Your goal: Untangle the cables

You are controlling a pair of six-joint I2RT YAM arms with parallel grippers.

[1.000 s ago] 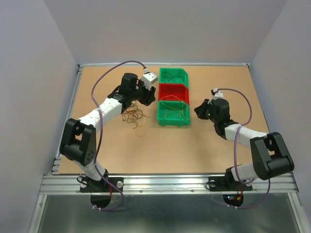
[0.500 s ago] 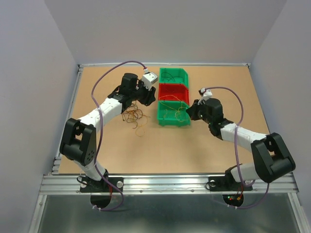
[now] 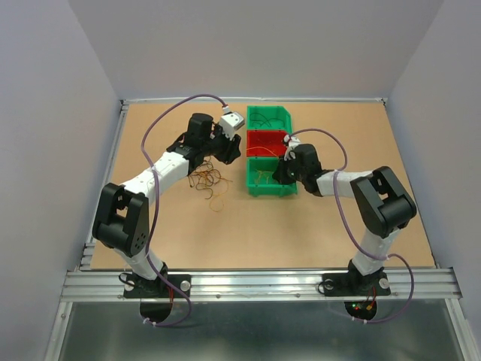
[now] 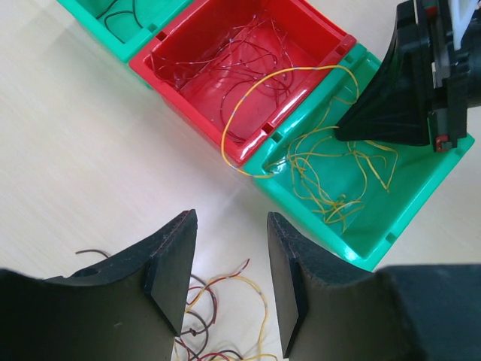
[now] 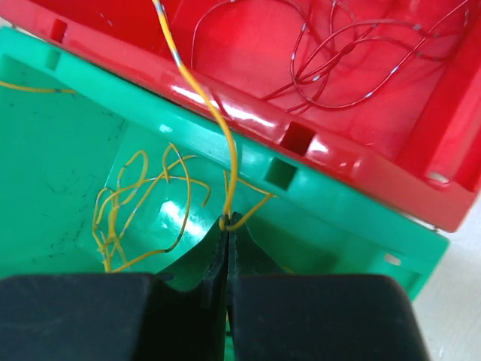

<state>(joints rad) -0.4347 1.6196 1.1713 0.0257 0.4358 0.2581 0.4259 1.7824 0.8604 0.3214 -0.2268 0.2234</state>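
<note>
Jaws, from above: the right gripper (image 3: 282, 167) is pressed together, low over the near green bin (image 3: 259, 191). The left gripper (image 3: 228, 143) is spread and holding nothing, hanging above the tangle (image 3: 207, 179) on the table (image 3: 316, 226).
Nearer arm, from above: the left one sits right over the loose pile, while the right one is well apart from it, across the bins.
Jaws, left wrist: parted, bare table between them, nothing gripped.
Strands, left wrist: dark, reddish and yellow curls lie just back of the tips, roughly in line with the gap.
Yellow wire, left wrist: ahead of these jaws, the yellow wire (image 4: 255, 83) arcs out of the near green bin, over the red bin (image 4: 184, 98), and back to the right gripper's tips.
Jaws, right wrist: shut tight, pinching that yellow wire at the very tips.
Long axis, right wrist: from the pinch it runs ahead and a touch left, up over the red wall and out at the top edge. Its far end is not seen.
Neighbours, right wrist: yellow strands (image 5: 135, 203) lie left of the tips on the green floor.
Next move, my read: draw back toward the jaws' own side so the wire slides off the red wall. It may snag on the wall's slot.
</note>
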